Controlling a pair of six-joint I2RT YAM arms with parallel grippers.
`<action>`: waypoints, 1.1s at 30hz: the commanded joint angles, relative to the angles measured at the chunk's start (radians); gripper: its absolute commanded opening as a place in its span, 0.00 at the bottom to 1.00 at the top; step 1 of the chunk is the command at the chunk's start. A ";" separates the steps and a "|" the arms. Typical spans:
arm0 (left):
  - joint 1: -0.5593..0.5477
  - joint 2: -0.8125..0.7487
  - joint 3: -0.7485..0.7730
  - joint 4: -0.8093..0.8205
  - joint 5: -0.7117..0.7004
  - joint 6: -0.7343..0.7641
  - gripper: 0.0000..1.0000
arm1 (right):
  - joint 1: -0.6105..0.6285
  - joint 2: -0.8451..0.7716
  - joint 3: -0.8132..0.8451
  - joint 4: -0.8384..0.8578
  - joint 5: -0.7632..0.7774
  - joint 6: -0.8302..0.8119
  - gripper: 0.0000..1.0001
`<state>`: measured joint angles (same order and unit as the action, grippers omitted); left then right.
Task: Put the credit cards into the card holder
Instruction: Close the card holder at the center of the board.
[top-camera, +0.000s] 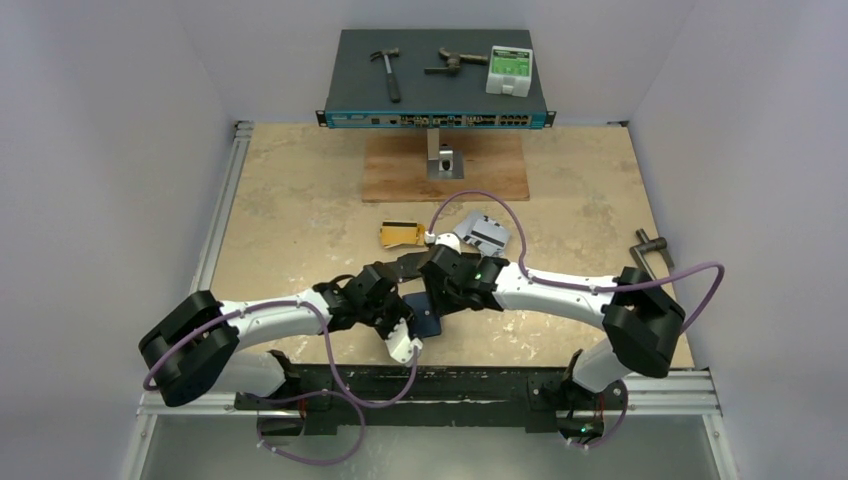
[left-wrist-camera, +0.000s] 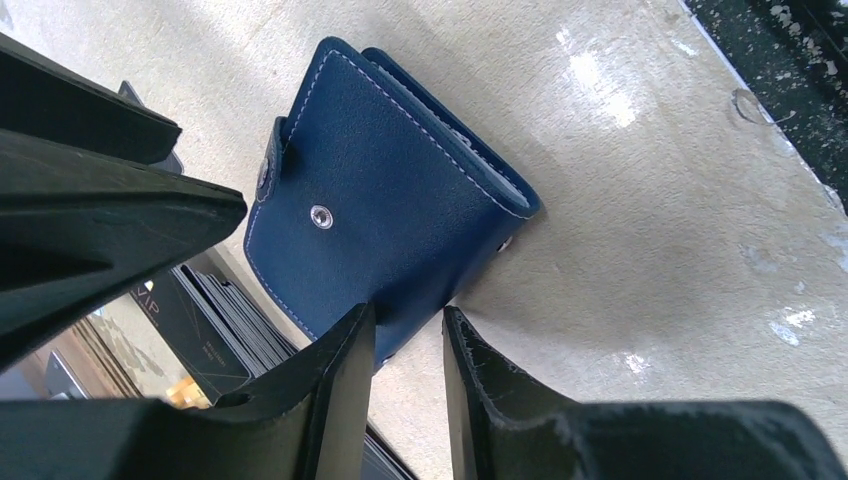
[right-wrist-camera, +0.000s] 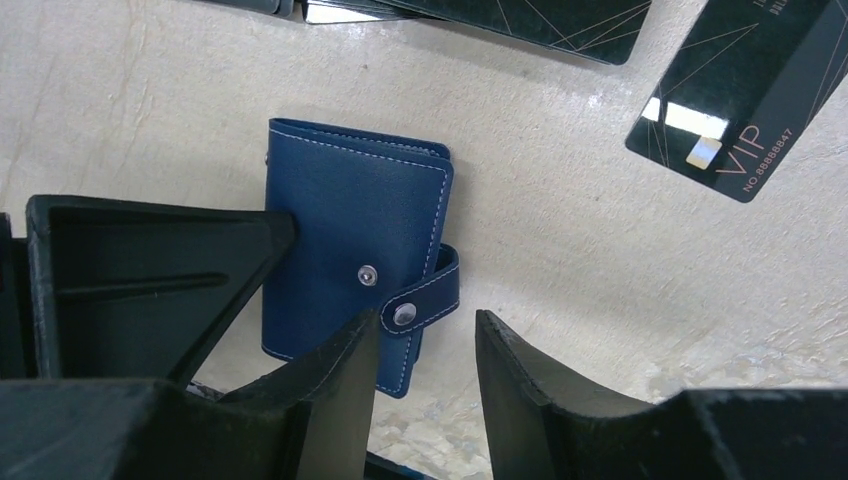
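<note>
The navy card holder lies folded on the table between both arms, also seen as the card holder from above. Its snap tab lies over the cover beside the stud. My right gripper hovers open just over the tab end, with nothing between its fingers. My left gripper stands narrowly open at a corner of the card holder, gripping nothing. Black credit cards lie fanned beside it, and one black VIP card lies apart. A gold card and silver cards lie farther back.
More black cards lie past the holder. A wooden board with a metal bracket sits at the back. Behind it, a network switch carries a hammer, a tool and a white box. A clamp is on the right edge.
</note>
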<state>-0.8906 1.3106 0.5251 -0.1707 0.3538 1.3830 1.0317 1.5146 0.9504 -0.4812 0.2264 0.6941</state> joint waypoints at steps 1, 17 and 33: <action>-0.011 0.005 0.006 0.031 0.004 0.024 0.31 | -0.004 0.025 0.051 -0.012 0.022 -0.015 0.40; -0.013 0.008 -0.022 0.051 0.024 0.017 0.21 | 0.007 0.091 0.091 -0.011 0.013 -0.030 0.39; -0.013 -0.004 -0.032 0.058 0.019 -0.008 0.17 | 0.013 0.080 0.095 -0.080 0.068 -0.028 0.18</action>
<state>-0.8989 1.3144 0.5083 -0.1242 0.3511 1.3880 1.0397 1.6142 1.0042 -0.5274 0.2508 0.6746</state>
